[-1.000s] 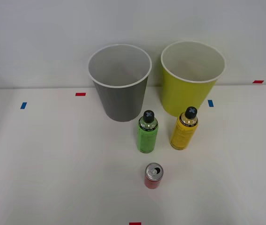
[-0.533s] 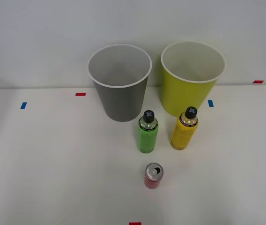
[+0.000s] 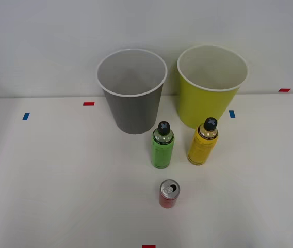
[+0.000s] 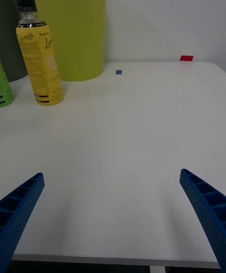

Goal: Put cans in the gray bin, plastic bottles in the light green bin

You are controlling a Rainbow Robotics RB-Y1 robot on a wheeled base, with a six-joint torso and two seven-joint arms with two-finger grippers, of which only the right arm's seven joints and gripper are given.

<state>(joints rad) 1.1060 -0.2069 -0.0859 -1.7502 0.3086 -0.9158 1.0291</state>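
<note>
The hand (image 4: pixel 113 216) hangs wide open and empty over bare desk (image 3: pixel 59 181) at the near right, well short of everything; the red can (image 3: pixel 168 194) stands nearest in the middle, with the green bottle (image 3: pixel 162 145) and yellow bottle (image 4: pixel 39 56) upright side by side beyond it. A reach for one of those close-set bottles could, I judge, knock the other over. Farthest stand the gray bin (image 3: pixel 131 92) on the left and the light green bin (image 3: pixel 211 85) on the right.
</note>
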